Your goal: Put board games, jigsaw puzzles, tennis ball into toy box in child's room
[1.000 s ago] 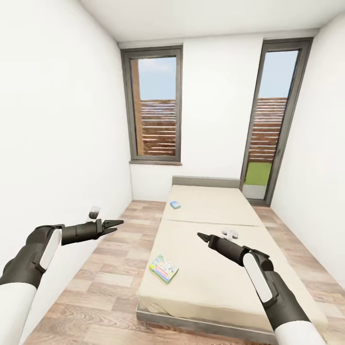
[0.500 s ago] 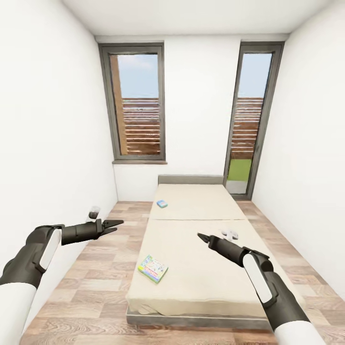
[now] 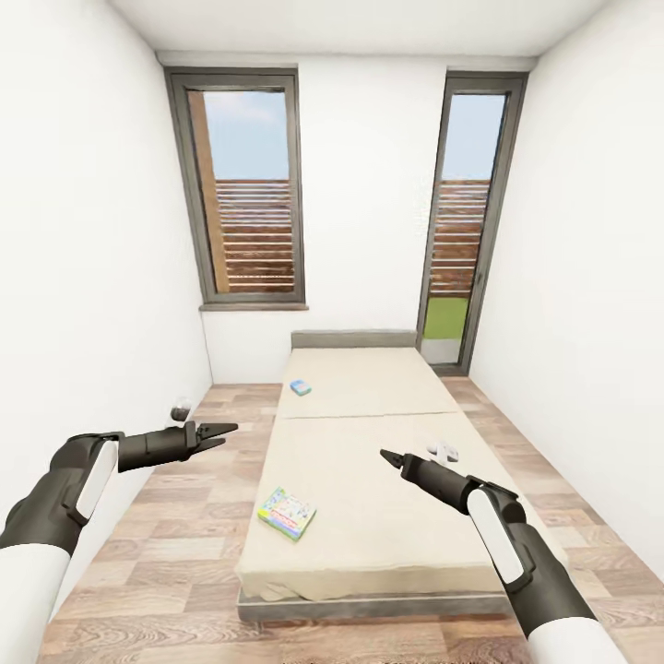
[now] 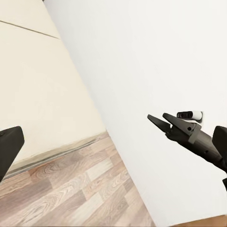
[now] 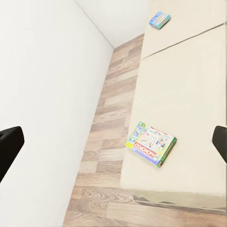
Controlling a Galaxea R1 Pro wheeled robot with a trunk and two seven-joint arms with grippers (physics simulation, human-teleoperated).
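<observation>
Two board games on the bed point(image 3: 397, 516) — white-and-green box point(image 3: 286, 513) near the foot's left edge, long axis slanting across it; small blue box point(image 3: 300, 387) far up. Left tool point(image 3: 219, 431) nearer, over floor, wide open, empty. Right tool point(image 3: 391, 457) above mattress — open.

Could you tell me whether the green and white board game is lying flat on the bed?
Yes: the board game lies flat, face up, near the bed's edge.
</observation>
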